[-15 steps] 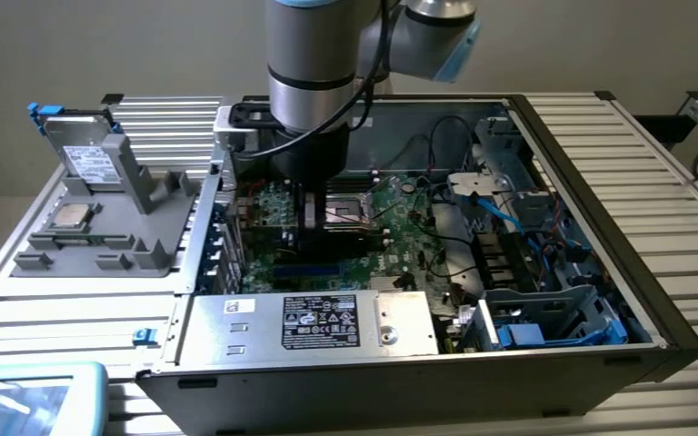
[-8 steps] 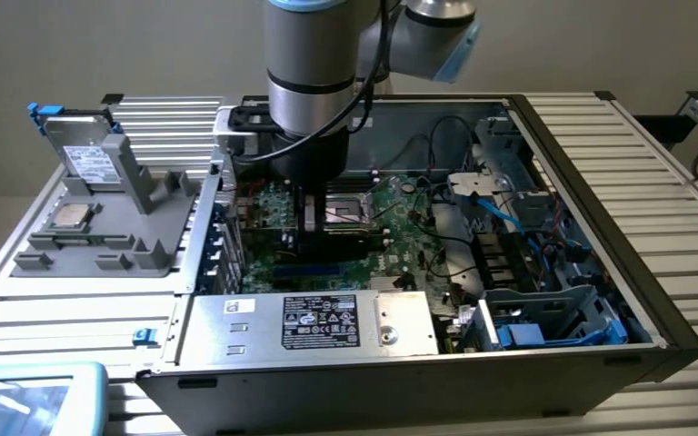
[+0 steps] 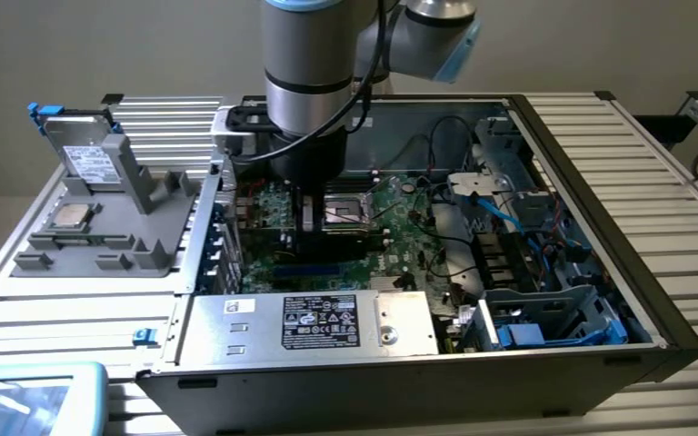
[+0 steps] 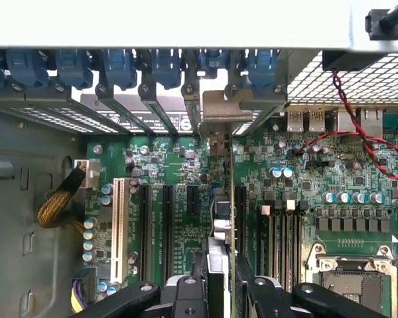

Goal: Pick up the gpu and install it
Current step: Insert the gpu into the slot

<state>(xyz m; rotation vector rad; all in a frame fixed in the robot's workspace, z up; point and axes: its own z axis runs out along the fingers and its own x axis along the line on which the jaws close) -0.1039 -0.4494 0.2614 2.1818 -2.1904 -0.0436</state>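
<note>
Pincer [image 4: 220,275] pinching gpu [image 4: 220,215] edge-on over motherboard [image 4: 305,165]; judged best: keep card upright, bracket [image 4: 223,111] square, press evenly, no twist.

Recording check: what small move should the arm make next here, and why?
Probably a short press straight down. The gripper holds the gpu edge-on, parallel to the black slots on the motherboard and low over them; whether its edge is already seated in a slot cannot be told.

Black label [image 3: 320,321] — print apparently unreadable.
</note>
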